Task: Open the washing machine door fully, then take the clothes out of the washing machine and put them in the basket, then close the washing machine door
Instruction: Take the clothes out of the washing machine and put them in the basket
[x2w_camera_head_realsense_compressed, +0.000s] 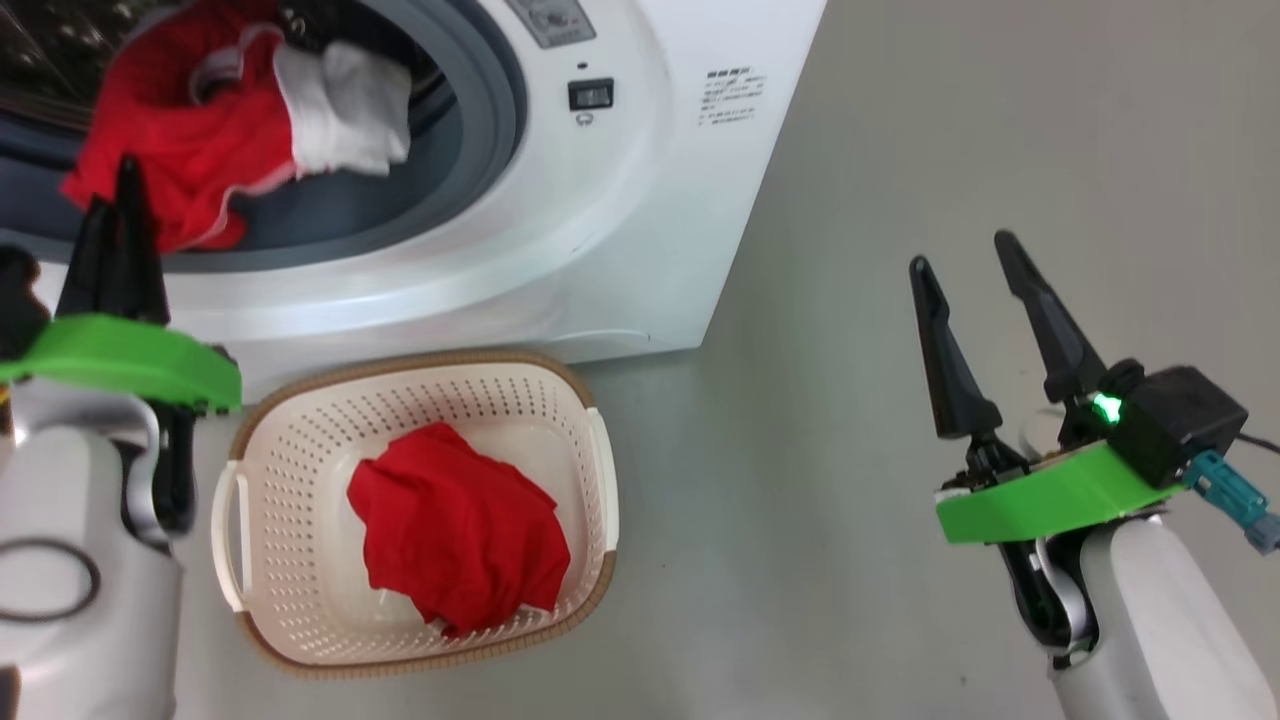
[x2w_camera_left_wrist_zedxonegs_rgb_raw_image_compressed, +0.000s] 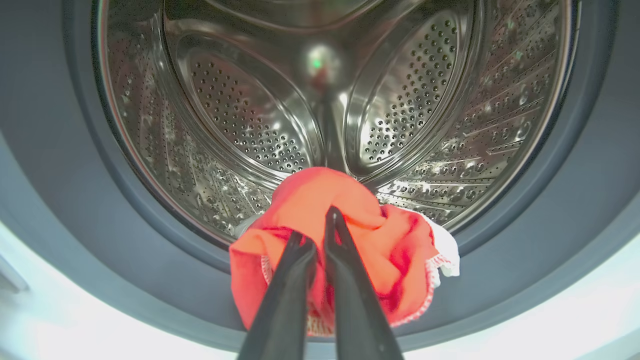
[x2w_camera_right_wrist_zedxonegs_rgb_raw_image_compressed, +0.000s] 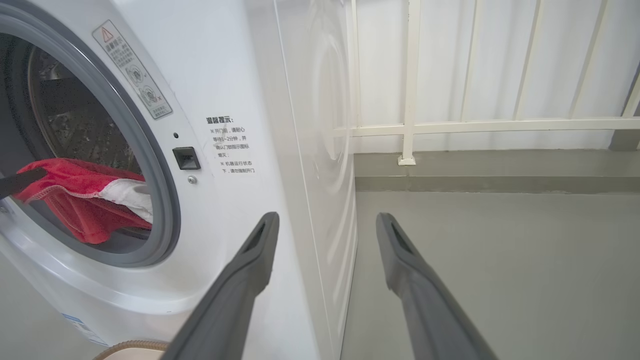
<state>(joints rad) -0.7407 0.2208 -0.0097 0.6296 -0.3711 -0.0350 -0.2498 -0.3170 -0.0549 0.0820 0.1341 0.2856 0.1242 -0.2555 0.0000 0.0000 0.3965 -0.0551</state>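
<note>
The left tool (x2w_camera_left_wrist_zedxonegs_rgb_raw_image_compressed: 315, 224) is clamped on the red clothes (x2w_camera_left_wrist_zedxonegs_rgb_raw_image_compressed: 372, 235) at the lower lip of the opening of the washing machine (x2w_camera_head_realsense_compressed: 620, 200). Best lift them clear of the grey ring (x2w_camera_left_wrist_zedxonegs_rgb_raw_image_compressed: 100, 225), then lower them into the basket (x2w_camera_head_realsense_compressed: 592, 470) on the floor (x2w_camera_head_realsense_compressed: 800, 560) just below. The right tool (x2w_camera_head_realsense_compressed: 962, 250) hangs open, empty.

One washing machine (x2w_camera_head_realsense_compressed: 620, 220) at the floor's (x2w_camera_head_realsense_compressed: 900, 150) far edge. One basket (x2w_camera_head_realsense_compressed: 290, 480) on the floor just before it. Two cloth items: one red-and-white bundle (x2w_camera_head_realsense_compressed: 180, 130) at the drum's (x2w_camera_left_wrist_zedxonegs_rgb_raw_image_compressed: 240, 125) lower lip, one red garment (x2w_camera_head_realsense_compressed: 455, 530) in the basket's middle. Two grippers, left gripper (x2w_camera_head_realsense_compressed: 112, 190) and right gripper (x2w_camera_head_realsense_compressed: 960, 252), two dark fingers (x2w_camera_head_realsense_compressed: 950, 350) each, four in all. One warning sticker (x2w_camera_right_wrist_zedxonegs_rgb_raw_image_compressed: 132, 70), one block of printed text (x2w_camera_right_wrist_zedxonegs_rgb_raw_image_compressed: 232, 145), one latch socket (x2w_camera_right_wrist_zedxonegs_rgb_raw_image_compressed: 186, 158) beside the drum's mouth. One white railing (x2w_camera_right_wrist_zedxonegs_rgb_raw_image_compressed: 410, 85).
</note>
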